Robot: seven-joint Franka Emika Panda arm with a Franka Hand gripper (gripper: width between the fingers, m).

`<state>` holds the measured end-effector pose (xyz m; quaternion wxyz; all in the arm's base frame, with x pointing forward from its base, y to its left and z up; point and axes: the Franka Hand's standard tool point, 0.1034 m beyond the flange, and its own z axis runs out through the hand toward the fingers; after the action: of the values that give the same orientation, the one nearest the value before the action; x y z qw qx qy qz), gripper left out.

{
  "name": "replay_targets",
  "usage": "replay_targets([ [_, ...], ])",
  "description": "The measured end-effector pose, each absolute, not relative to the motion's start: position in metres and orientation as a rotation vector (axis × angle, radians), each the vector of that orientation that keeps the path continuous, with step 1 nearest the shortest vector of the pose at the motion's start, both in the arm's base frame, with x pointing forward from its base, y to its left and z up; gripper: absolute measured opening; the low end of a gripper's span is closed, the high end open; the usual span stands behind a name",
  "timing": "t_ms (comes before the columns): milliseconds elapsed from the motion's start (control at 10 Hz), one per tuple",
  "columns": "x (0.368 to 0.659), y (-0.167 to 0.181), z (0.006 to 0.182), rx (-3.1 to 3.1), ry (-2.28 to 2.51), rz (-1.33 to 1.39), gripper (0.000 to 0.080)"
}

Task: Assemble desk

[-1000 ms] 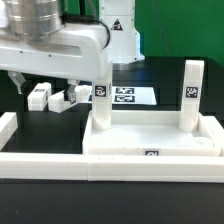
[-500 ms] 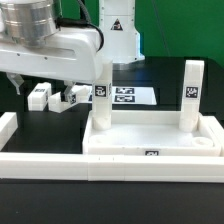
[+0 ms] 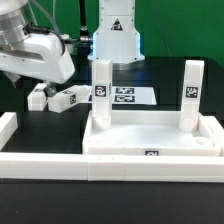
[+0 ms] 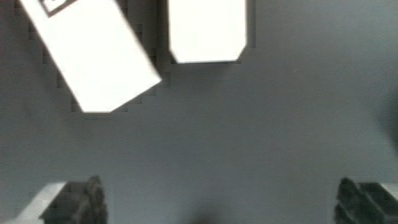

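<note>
Gripper (image 4: 222, 205), spread apart and empty, hangs over the worktop (image 4: 231, 130); 2 loose legs (image 3: 65, 98) lie near it, at the exterior view's left of the tabletop (image 3: 150, 140).

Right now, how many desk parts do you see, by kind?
White plastic tray-like tabletop: 1
White square legs standing upright on it: 2
White square legs lying loose beside it: 2
Total: 5
</note>
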<state>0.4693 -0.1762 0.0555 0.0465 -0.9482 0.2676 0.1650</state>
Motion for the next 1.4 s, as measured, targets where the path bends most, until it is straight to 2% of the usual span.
replay_targets([
  [200, 0.465, -0.175, 0.055, -2.867, 0.815, 0.569, 0.0649],
  [1000, 0.426, -0.160, 0.049, -2.489, 0.772, 1.302, 0.0649],
  [1400, 0.414, -0.155, 0.040, -2.378, 0.752, 1.474, 0.0649],
])
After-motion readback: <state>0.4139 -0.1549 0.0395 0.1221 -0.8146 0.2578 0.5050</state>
